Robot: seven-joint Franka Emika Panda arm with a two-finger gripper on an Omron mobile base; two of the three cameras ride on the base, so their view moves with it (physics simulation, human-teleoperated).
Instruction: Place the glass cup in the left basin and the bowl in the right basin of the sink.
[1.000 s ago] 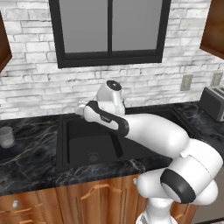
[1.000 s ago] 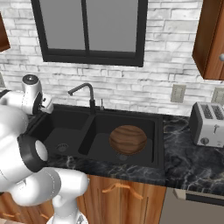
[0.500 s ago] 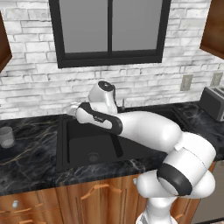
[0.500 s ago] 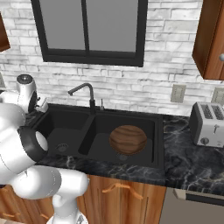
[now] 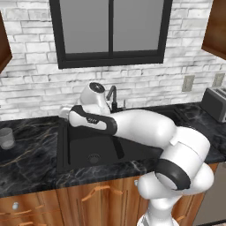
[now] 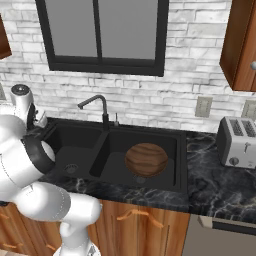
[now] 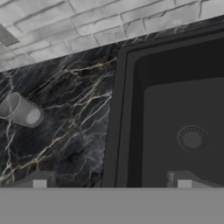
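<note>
The glass cup (image 5: 6,137) stands upright on the dark marble counter, well left of the sink (image 5: 62,145); in the hand view the glass cup (image 7: 19,110) is at the left, apart from the fingers. My gripper (image 7: 111,183) is open with nothing between its fingertips (image 7: 39,181) and hovers over the sink's left rim. From the base views the gripper (image 5: 66,114) (image 6: 41,120) is above the left basin's (image 6: 75,150) outer edge. The left basin (image 7: 183,113) holds nothing but its round drain. The brown wooden bowl (image 6: 146,159) lies in the right basin (image 6: 170,145).
A black curved faucet (image 6: 95,102) rises behind the sink's divider. A toaster (image 6: 239,142) stands on the counter at the far right. The white brick wall (image 7: 65,30) runs close behind the counter (image 7: 70,144). Wooden cabinets hang at both upper corners.
The arm has swung steadily leftward across the left basin, so the hand is now over the sink's left rim, nearer the glass cup. Cup and bowl have not moved.
</note>
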